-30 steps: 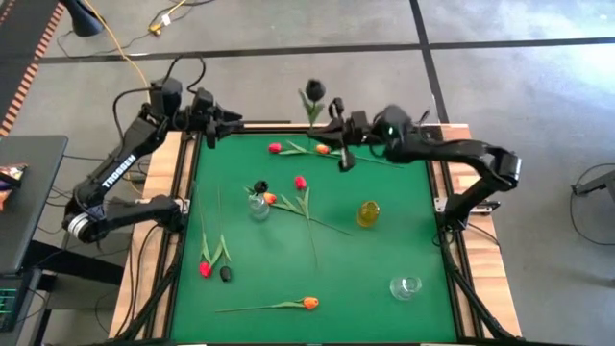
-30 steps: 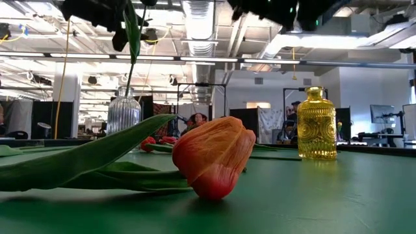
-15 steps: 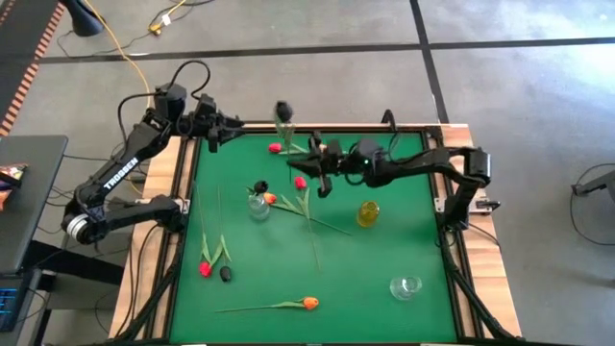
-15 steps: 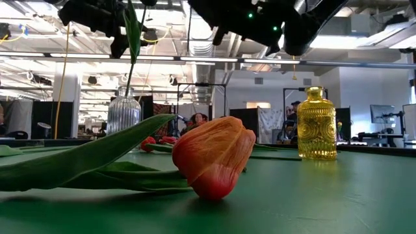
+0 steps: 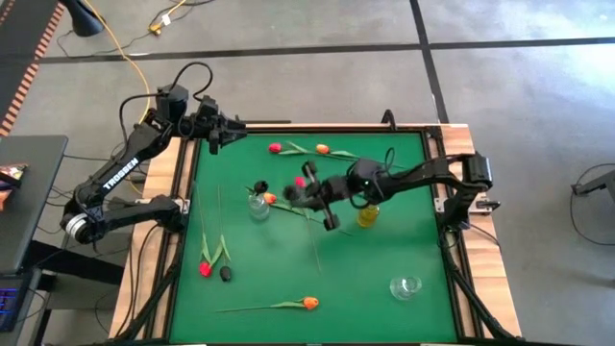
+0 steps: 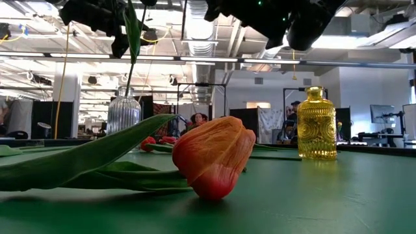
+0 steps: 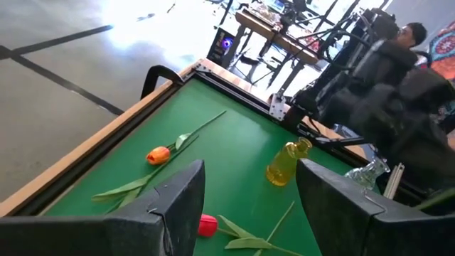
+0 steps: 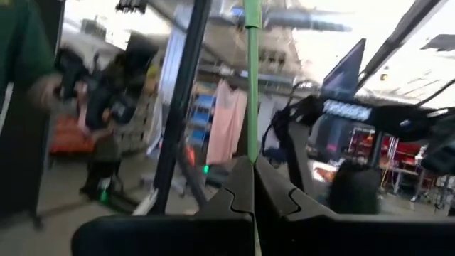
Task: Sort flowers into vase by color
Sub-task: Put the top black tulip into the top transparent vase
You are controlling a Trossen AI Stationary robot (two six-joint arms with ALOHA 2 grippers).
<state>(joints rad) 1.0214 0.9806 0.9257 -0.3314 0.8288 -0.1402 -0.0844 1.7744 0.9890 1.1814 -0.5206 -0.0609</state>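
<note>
My right gripper (image 5: 315, 195) is over the middle of the green table, shut on a black tulip whose green stem (image 8: 252, 85) runs out past the fingertips. Its head is a dark blur (image 5: 292, 192) next to the ribbed clear vase (image 5: 258, 208). That vase holds one black tulip (image 5: 259, 187). Other tulips lie flat on the mat: red (image 5: 275, 148) and orange (image 5: 322, 149) at the far edge, orange (image 5: 270, 199), red (image 5: 205, 269), black (image 5: 226, 275), orange (image 5: 309, 303). My left gripper (image 5: 229, 130) waits open above the far left corner. My right gripper pinches the black tulip's thin stem (image 8: 252, 153) between its two shut fingers. The stem runs straight on past the fingertips. The tulip is lifted clear of the table, and the gripper points toward the table's left side.
A yellow vase (image 5: 367, 213) stands just under my right arm, and a second clear vase (image 5: 405, 286) stands near the right near corner. A raised frame (image 5: 188, 192) borders the mat. In the low view an orange tulip head (image 6: 214, 156) lies close to the camera.
My right gripper has carried the black tulip from above the far edge toward the near side and the table's left, coming down over the middle next to the ribbed clear vase. The tulip's head has swung along with it. The left arm has stayed almost still.
</note>
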